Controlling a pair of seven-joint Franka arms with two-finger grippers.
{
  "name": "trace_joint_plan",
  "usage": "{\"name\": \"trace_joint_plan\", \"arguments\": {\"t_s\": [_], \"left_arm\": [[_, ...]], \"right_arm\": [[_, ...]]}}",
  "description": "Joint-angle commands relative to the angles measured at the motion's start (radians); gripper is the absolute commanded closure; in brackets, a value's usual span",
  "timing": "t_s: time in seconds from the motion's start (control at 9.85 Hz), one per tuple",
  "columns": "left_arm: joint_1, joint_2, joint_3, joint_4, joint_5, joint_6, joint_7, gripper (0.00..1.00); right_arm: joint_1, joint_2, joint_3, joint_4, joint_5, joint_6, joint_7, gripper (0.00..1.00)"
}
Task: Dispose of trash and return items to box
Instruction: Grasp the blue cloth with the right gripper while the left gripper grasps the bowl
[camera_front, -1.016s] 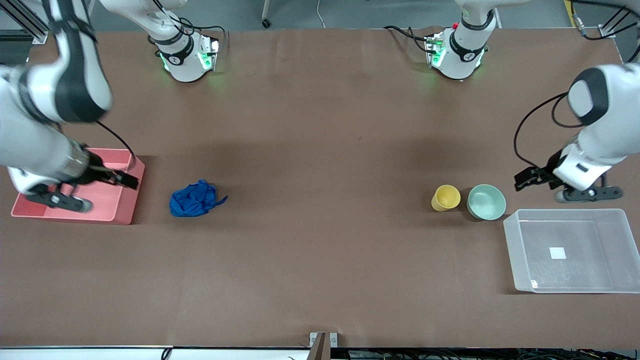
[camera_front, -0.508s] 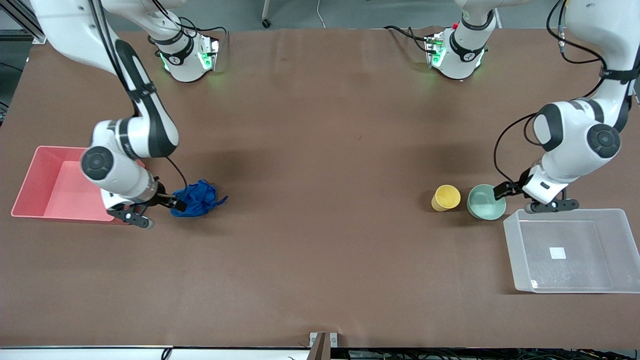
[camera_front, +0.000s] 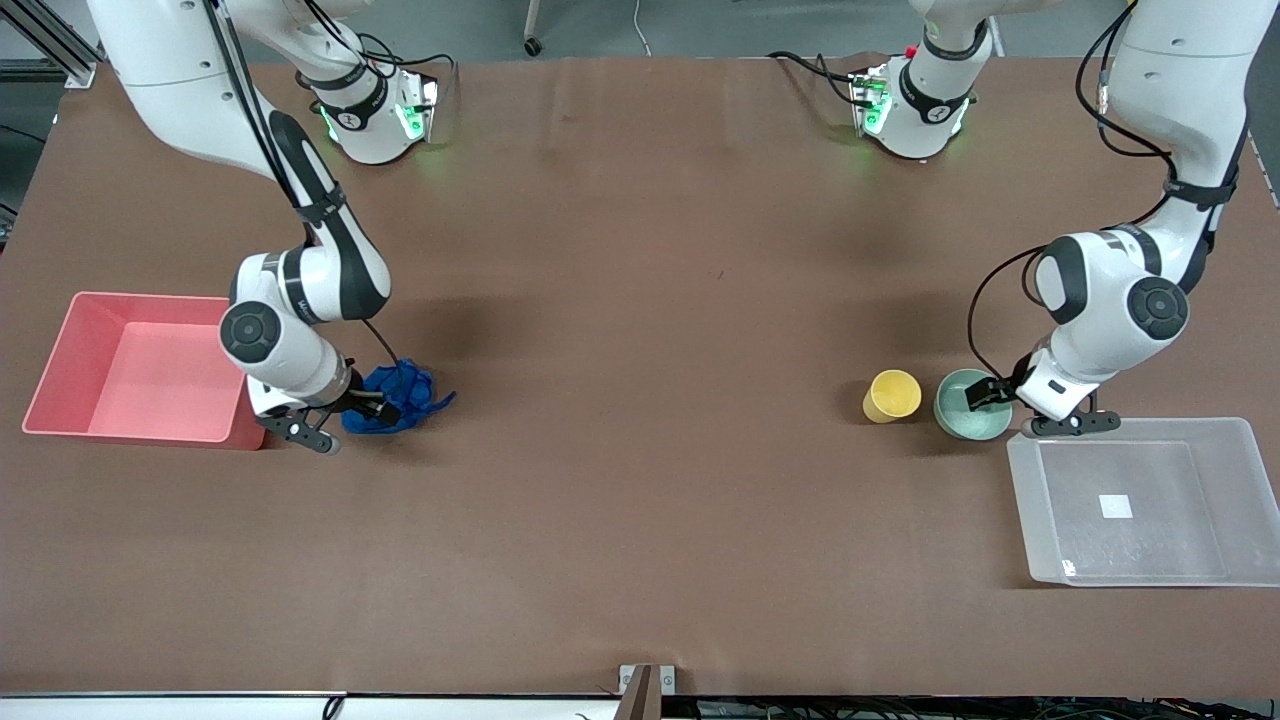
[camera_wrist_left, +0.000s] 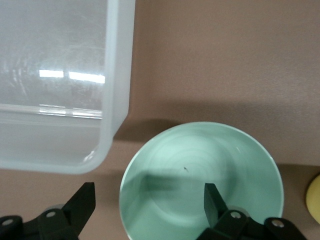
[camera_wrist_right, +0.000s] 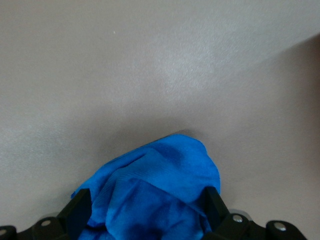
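I see my right hand (camera_front: 372, 405) low on the brown tabletop (camera_front: 640, 300), its two fingers (camera_wrist_right: 76, 212) spread wide on either side of the blue wad of trash (camera_front: 398, 398). The wrinkled cloth bulges up between them in the right wrist view, yet nothing there shows it clamped or lifted. The wad (camera_wrist_right: 155, 192) lies on the tabletop right at this hand, and the pink bin (camera_front: 140, 368) sits just beside the hand's wrist, toward the right arm's end of the table.

My left hand (camera_front: 990, 395) is down at the mint-green bowl (camera_front: 972, 404), fingers wide apart and straddling the bowl's rim: in the left wrist view one finger (camera_wrist_left: 214, 200) stands inside the bowl (camera_wrist_left: 200, 180), the other (camera_wrist_left: 80, 205) outside its wall, in the gap between bowl and box. I see no squeeze on the rim; the bowl rests on the tabletop.

The yellow cup (camera_front: 891, 395) stands upright just beside the bowl, on the side away from the left hand's wrist, and only its edge (camera_wrist_left: 314, 200) shows in the wrist view. The clear plastic box (camera_front: 1140, 500) with a white sticker (camera_front: 1116, 506) on its bottom sits just beside this hand, its corner (camera_wrist_left: 107, 125) close to the bowl but not touching it.
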Motion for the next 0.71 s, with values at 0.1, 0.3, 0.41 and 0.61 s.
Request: {"name": "trace_joint_plan", "arguments": {"t_s": [0.1,0.3,0.41,0.61], "left_arm": [[0.000,0.025,-0.004,-0.023,0.003,0.024,-0.009,0.86],[0.000,-0.010,-0.004,-0.044,0.004,0.020,0.004,0.99],[0.003,-0.035,-0.004,-0.054,0.004,0.012,0.010,1.00],[0.000,-0.105,-0.004,-0.058,0.004,-0.060,0.012,1.00]], "right_arm": [[0.024,-0.017,-0.006,-0.058,-0.010,0.072,0.078,0.83],[0.026,-0.017,-0.006,-0.054,-0.010,0.059,0.115,0.99],[0.025,-0.020,-0.006,-0.045,-0.012,0.028,0.083,0.99],[0.023,-0.069,-0.004,0.070,-0.012,-0.233,0.065,0.99]]}}
